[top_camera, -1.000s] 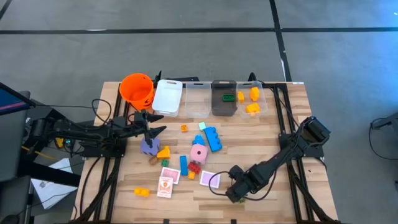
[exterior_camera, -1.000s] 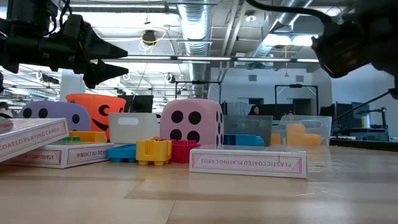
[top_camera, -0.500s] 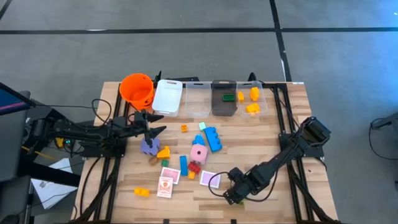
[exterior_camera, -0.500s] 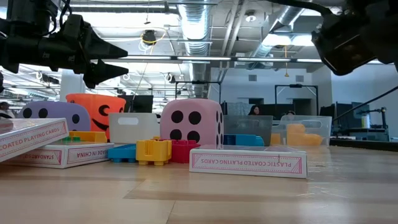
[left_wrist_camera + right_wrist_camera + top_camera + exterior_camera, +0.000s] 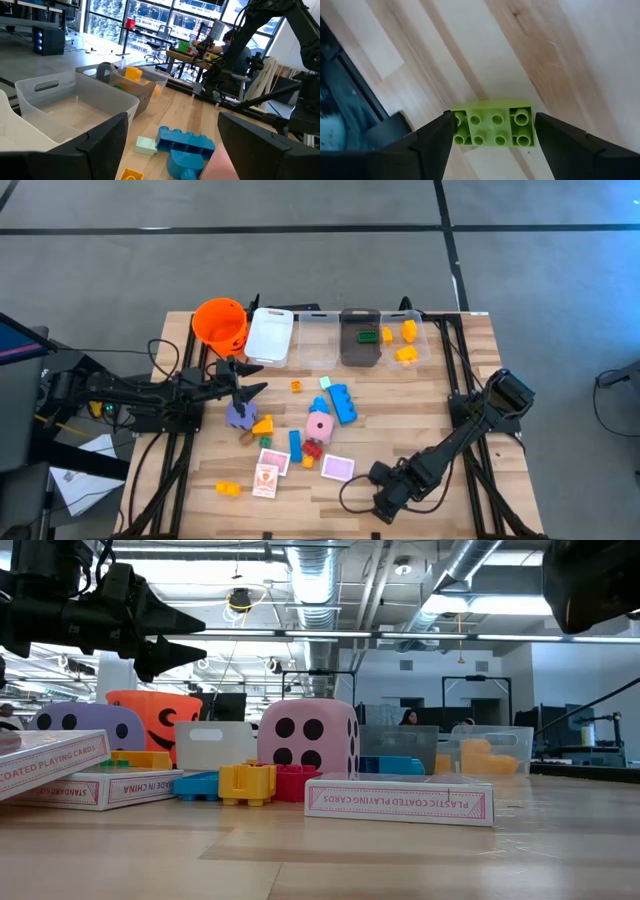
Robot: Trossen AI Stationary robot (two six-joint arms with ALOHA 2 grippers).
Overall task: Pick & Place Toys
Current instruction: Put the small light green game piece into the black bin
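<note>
A light green brick (image 5: pixel 493 126) sits between the fingers of my right gripper (image 5: pixel 384 502), which points steeply down near the table's front right. Mid-table lie toys: a pink die (image 5: pixel 319 427), a purple die (image 5: pixel 239 415), blue bricks (image 5: pixel 342 402), a red brick (image 5: pixel 313 448), a yellow brick (image 5: pixel 228 489) and pink cards (image 5: pixel 338 468). My left gripper (image 5: pixel 255 378) hovers open and level above the purple die, holding nothing. My right gripper pinches the green brick by its two short ends (image 5: pixel 456 127) between its two fingers, which come from above and slant down. The brick lies level, studs up, across the gap. I cannot tell whether it is clear of the table.
Along the far edge stand an orange bucket (image 5: pixel 220 323), a white bin (image 5: pixel 269 335), a clear bin (image 5: pixel 318 338), a dark bin (image 5: pixel 360 336) and a clear bin with yellow bricks (image 5: pixel 405 340). Bare wood lies at the right and front.
My right gripper has gone a little toward the table's near edge, rolling its wrist; the pink card beside it now shows in full. The left arm has kept still.
</note>
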